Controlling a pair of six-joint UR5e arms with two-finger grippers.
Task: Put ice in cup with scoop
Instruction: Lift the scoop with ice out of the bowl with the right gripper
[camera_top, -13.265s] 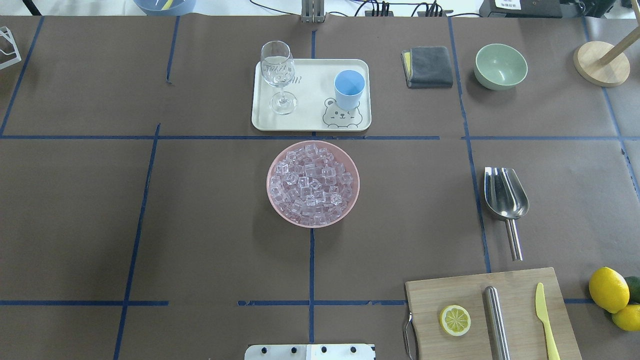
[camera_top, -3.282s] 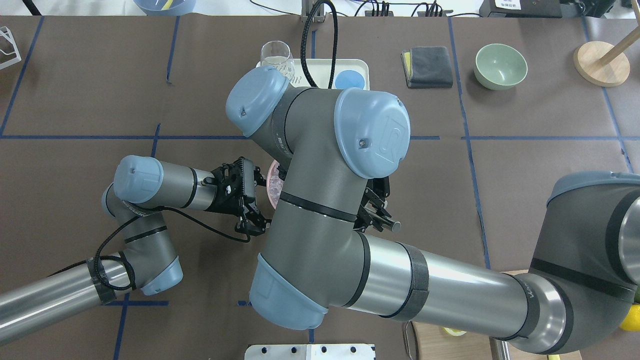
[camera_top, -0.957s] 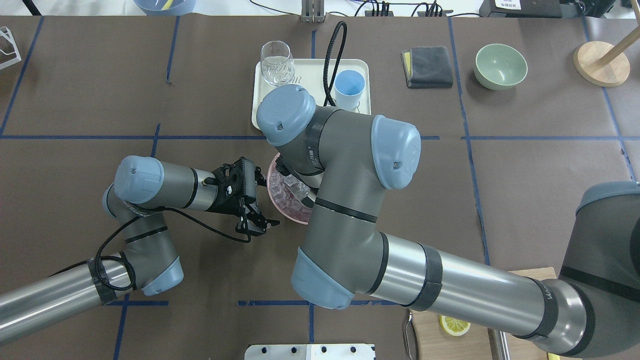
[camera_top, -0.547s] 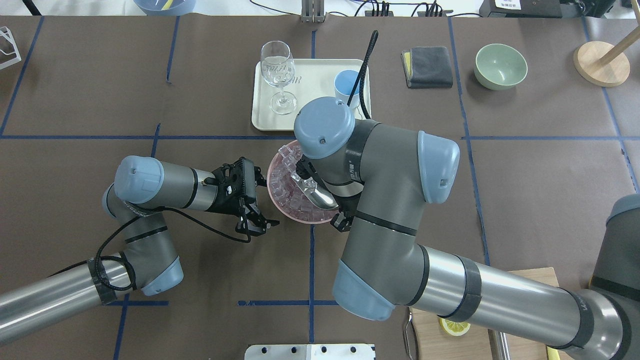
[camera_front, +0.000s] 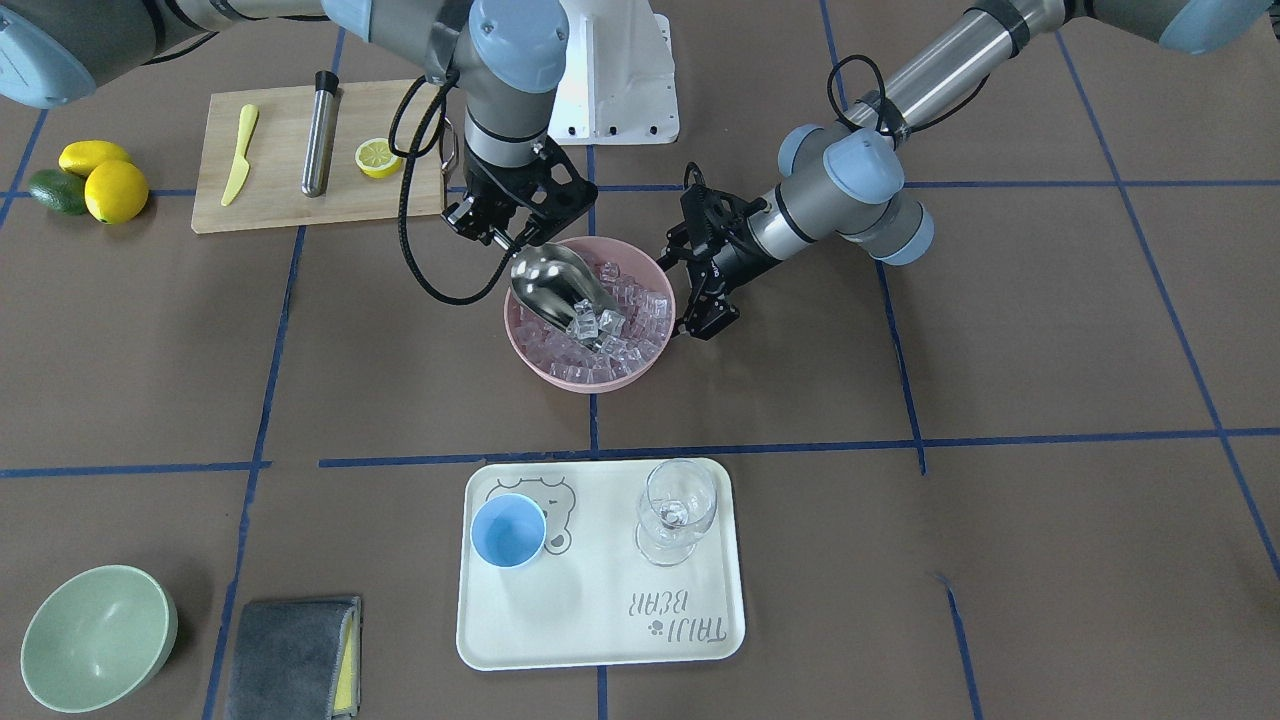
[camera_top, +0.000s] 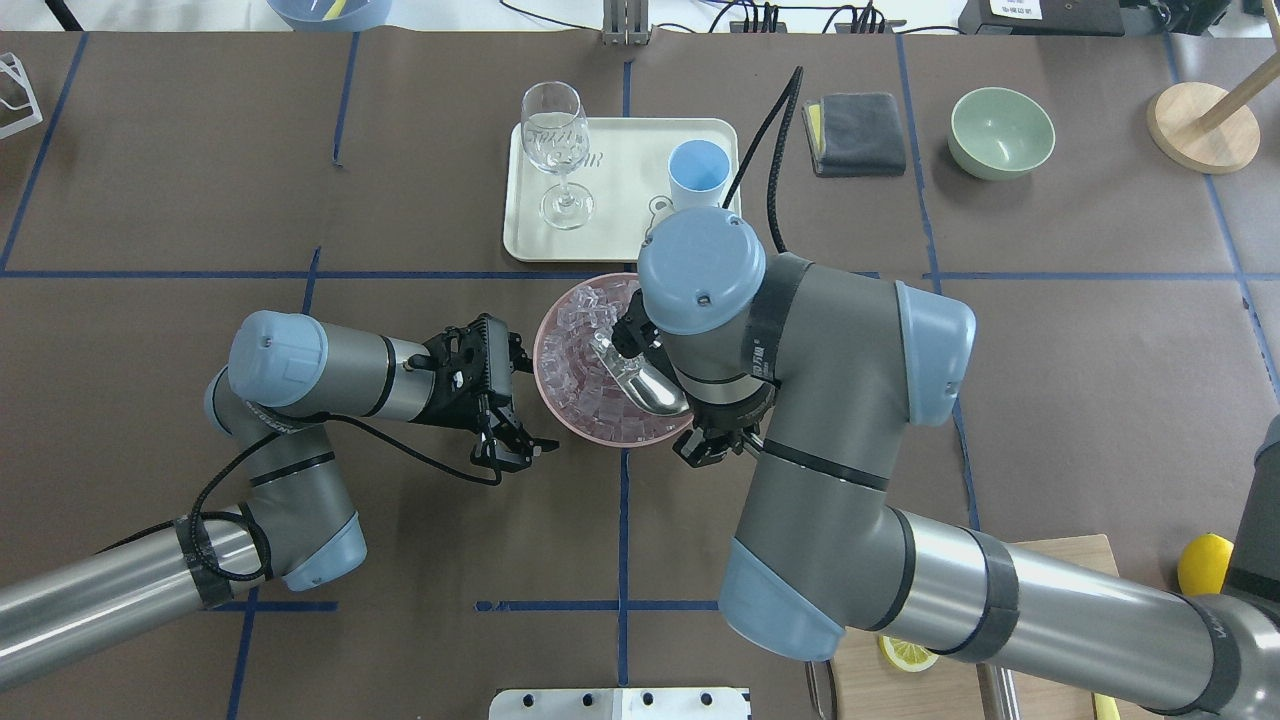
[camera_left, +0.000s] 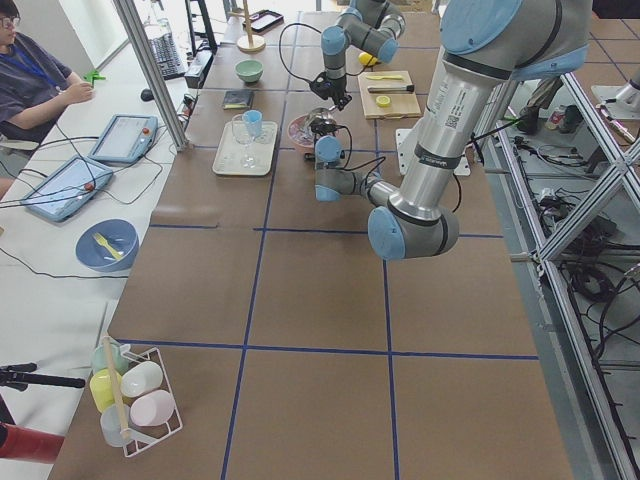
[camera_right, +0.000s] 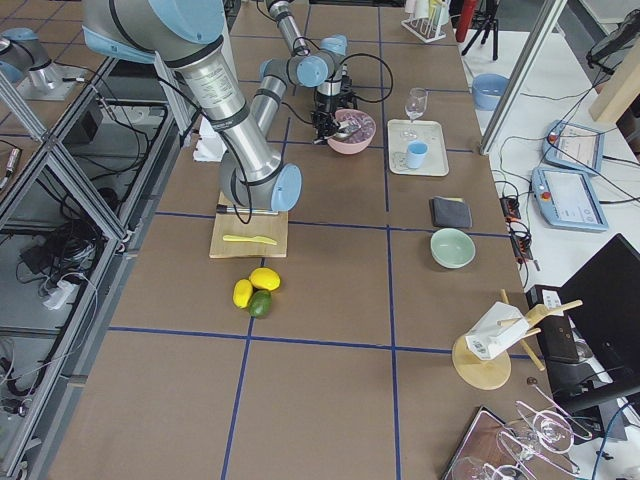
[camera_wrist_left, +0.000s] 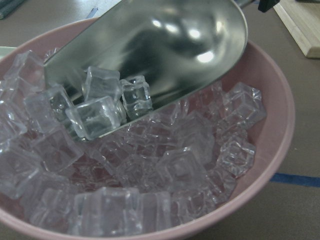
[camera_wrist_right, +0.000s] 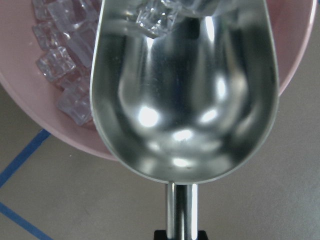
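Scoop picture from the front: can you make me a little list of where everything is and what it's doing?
scoop: tilted tip-down in the pink bowl, a few cubes at its mouth
ice: fills the pink bowl
right gripper: shut on the scoop's handle
left gripper: open, beside the bowl
cup: empty, upright on the tray
wine glass: upright on the same tray

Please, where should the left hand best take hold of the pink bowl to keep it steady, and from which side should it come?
Grip the rim of the pink bowl on the side facing the left hand, coming in sideways. There the rim is thin and bare, away from the scoop in the right hand; probably one finger fits above the ice.
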